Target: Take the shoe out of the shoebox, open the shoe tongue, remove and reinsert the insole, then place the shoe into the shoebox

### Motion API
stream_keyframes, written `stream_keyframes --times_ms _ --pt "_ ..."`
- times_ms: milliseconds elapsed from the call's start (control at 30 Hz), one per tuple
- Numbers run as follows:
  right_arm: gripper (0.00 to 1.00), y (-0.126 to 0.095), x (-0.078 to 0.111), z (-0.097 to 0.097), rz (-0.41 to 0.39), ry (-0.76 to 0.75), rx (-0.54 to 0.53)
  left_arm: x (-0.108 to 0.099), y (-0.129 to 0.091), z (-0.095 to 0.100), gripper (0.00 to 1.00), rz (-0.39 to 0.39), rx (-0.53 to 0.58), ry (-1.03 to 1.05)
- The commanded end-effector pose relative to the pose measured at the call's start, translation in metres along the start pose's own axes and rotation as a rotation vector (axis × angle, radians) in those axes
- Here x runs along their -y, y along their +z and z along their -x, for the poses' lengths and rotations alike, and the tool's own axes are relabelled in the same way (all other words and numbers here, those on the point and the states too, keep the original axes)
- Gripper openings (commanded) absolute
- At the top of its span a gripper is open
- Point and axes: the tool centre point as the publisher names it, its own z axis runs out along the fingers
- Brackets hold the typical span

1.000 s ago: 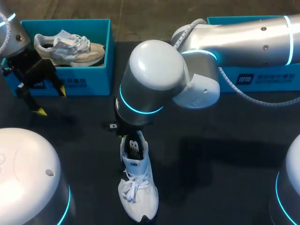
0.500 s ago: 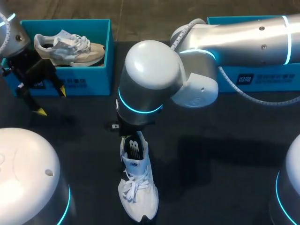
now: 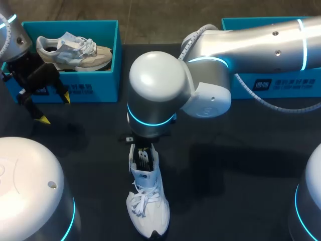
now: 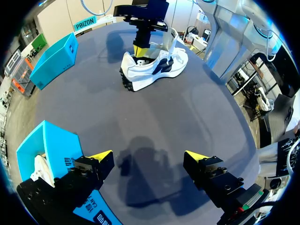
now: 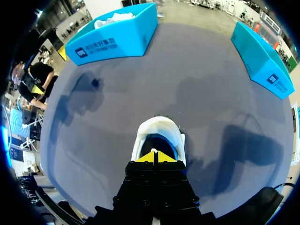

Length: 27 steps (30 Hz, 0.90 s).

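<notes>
A white shoe [image 3: 146, 197] lies on the dark table, toe toward the near edge. My right arm [image 3: 155, 90] reaches in over its heel end and hides its own gripper in the head view. In the right wrist view the right gripper [image 5: 154, 156] is shut, its yellow tips pressed together inside the shoe's opening [image 5: 159, 138], and I see nothing between them. The left wrist view shows that gripper [image 4: 143, 48] dipped into the shoe [image 4: 157, 65]. My left gripper [image 3: 54, 108] hangs open and empty in front of the left shoebox [image 3: 95, 89].
A second pale shoe [image 3: 74, 51] lies in the left shoebox. Another teal box [image 3: 281, 83] stands at the back right, partly under my right arm. Two large white arm bases fill the near corners of the head view.
My right arm has shifted slightly toward the near edge over the shoe's heel. The shoe and my left arm have not moved.
</notes>
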Motion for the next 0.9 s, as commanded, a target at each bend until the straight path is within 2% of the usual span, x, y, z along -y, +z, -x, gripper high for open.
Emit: stream_keyframes --times_ms 33,333,500,733,900 --pt "0.0 0.002 0.008 -0.01 0.05 0.056 0.027 0.001 0.0 -0.001 1.0 0.004 0.0 -0.001" --pt "0.0 0.005 0.008 -0.007 0.069 0.063 0.033 0.001 0.0 -0.001 1.0 0.004 0.0 -0.001" --pt "0.0 0.008 0.009 -0.005 0.097 0.079 0.138 0.001 0.0 -0.001 1.0 0.004 0.0 -0.001" --pt "0.0 0.01 0.01 0.0 0.116 0.082 0.185 0.001 0.0 -0.001 1.0 0.004 0.0 -0.001" --pt "0.0 0.016 0.011 0.0 0.114 0.085 0.263 0.001 0.0 -0.001 1.0 0.004 0.0 -0.001"
